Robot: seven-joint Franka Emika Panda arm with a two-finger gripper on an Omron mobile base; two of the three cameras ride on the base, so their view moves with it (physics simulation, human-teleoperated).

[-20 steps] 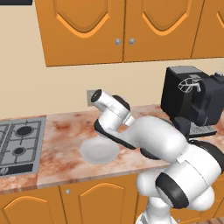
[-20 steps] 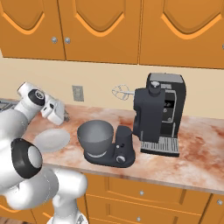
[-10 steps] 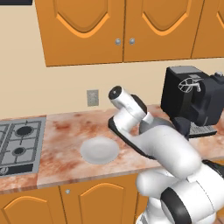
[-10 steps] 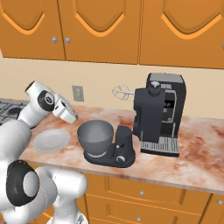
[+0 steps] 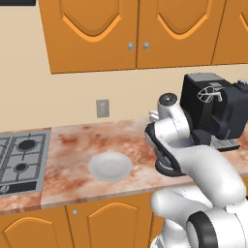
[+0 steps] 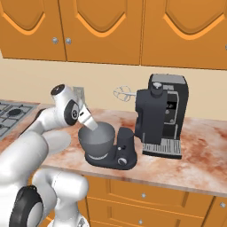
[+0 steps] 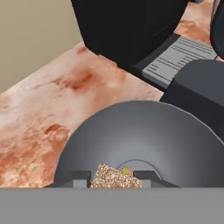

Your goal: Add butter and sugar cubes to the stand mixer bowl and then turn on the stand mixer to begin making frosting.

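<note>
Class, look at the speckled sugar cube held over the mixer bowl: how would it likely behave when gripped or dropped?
The sugar cube looks grainy, so probably crumbly under a hard squeeze. It is tiny beside the stand mixer bowl, so likely very light. Its flat faces suggest it would settle rather than roll.

No readable text or numbers; the coffee machine [image 5: 213,104] bears only a white, possibly decorative, emblem.

A white plate [image 5: 110,166] lies flat on the marbled reddish tabletop [image 5: 72,145], right of the gas hob [image 5: 22,156] at the far left. A black coffee machine [image 6: 162,116] stands at the right, against the beige wall. A wall socket [image 5: 102,108] sits above the plate. Orange cabinets [image 6: 111,29] hang overhead, with more cabinet doors [image 5: 106,227] below.
</note>
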